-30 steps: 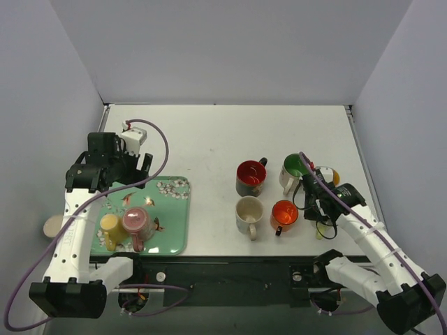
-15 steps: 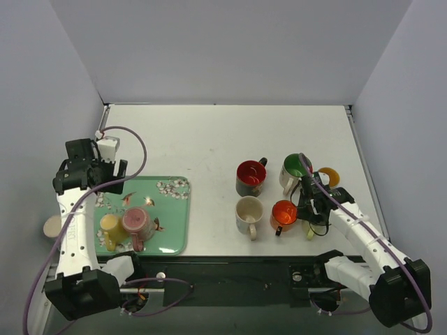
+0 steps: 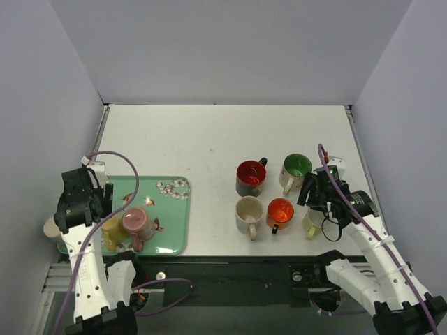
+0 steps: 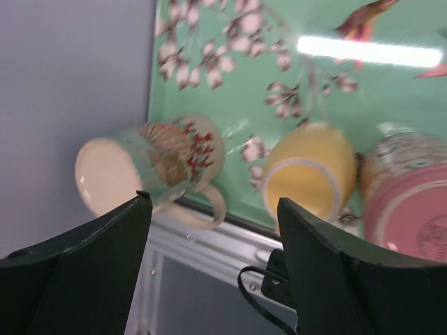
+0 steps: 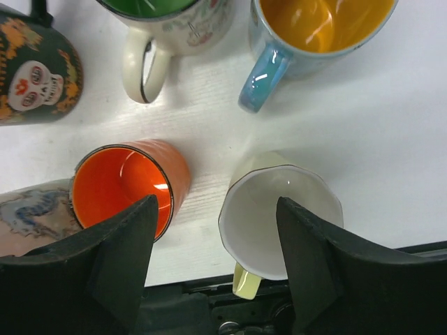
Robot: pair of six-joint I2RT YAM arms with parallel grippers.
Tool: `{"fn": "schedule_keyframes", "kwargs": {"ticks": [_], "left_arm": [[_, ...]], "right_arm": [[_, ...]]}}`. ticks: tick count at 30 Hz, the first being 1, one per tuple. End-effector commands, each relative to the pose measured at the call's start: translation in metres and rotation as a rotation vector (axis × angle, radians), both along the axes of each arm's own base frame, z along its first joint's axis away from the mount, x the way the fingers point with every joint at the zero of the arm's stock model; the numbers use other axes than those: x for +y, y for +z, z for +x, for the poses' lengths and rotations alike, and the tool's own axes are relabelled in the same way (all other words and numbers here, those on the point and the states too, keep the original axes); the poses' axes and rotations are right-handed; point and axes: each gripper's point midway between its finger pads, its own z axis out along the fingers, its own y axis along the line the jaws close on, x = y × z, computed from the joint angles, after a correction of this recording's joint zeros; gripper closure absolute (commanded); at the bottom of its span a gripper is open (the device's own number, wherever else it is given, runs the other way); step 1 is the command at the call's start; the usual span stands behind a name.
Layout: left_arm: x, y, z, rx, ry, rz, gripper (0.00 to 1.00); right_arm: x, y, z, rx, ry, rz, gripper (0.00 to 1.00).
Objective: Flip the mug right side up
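Note:
On the green tray (image 3: 174, 209) (image 4: 349, 84) a yellow mug (image 3: 110, 230) (image 4: 307, 171) and a pink mug (image 3: 137, 223) (image 4: 412, 209) stand upside down. A floral mug (image 3: 51, 228) (image 4: 150, 164) stands upside down at the tray's left edge. My left gripper (image 3: 84, 206) (image 4: 213, 199) hangs open above the floral and yellow mugs, holding nothing. A pale yellow mug (image 3: 312, 222) (image 5: 279, 216) stands upright near the table's front edge. My right gripper (image 3: 318, 192) (image 5: 216, 202) is open just above it, apart from it.
Upright mugs crowd the right side: orange (image 3: 281, 211) (image 5: 122, 188), cream (image 3: 247, 213), dark skull mug with red inside (image 3: 250, 178) (image 5: 35, 70), green-lined (image 3: 295, 169) (image 5: 167, 14), and a blue mug with orange inside (image 5: 321, 21). The table's front edge runs close below.
The right gripper has opened, let go of the pale yellow mug and lifted off it. The left arm has swung toward the near edge, over the tray's left side.

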Motion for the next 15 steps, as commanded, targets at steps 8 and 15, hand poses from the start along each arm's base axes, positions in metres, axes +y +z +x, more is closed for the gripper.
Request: {"fn": "schedule_keyframes", "kwargs": {"ticks": [8,15], "left_arm": [[0.073,-0.041,-0.073,0.113,0.445,0.070,0.30],[0.077,-0.055,-0.094,0.047,0.501,0.078,0.30]], "right_arm": [[0.006,0.033,-0.008,-0.070,0.134,-0.035,0.36],[0.012,0.042,-0.009,-0.111,0.181,-0.082,0.36]]}}
